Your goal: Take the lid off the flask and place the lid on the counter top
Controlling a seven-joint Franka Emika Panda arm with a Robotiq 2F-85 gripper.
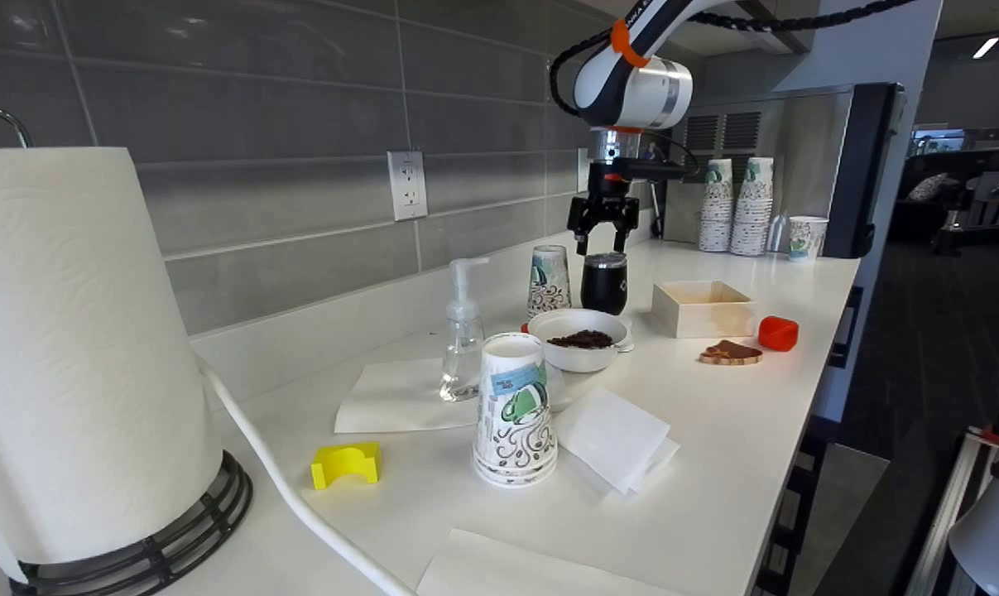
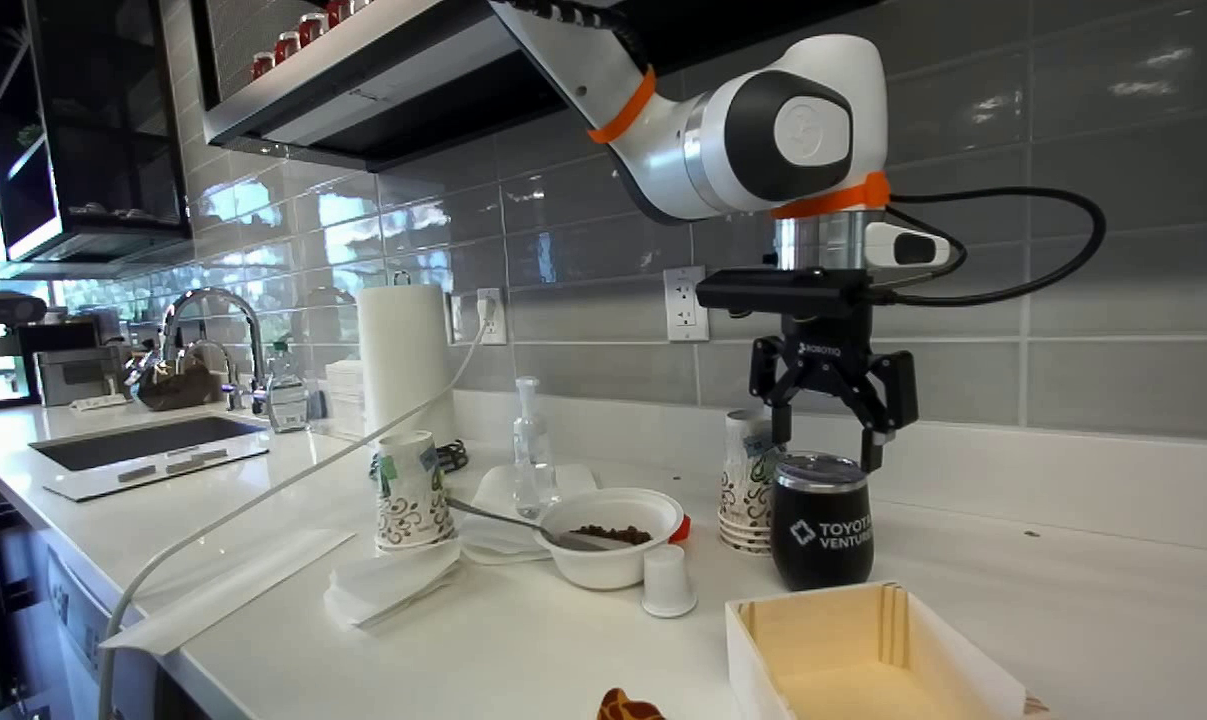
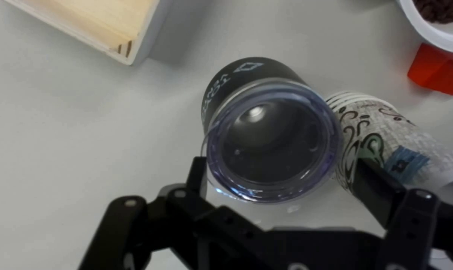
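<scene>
A gripper is hovering just above the black flask, gaping wide, the clear lid is sitting on the flask, the flask is standing upright on the bench, between stacked paper cups and a wooden box

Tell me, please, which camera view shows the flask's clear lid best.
The wrist view: it looks down on the clear lid, showing nearly its whole round outline. Both exterior views show it as just a narrow oval atop the black Toyota flask.

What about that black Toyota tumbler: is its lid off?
No, the wrist view shows the clear lid covering the black Toyota tumbler.
</scene>
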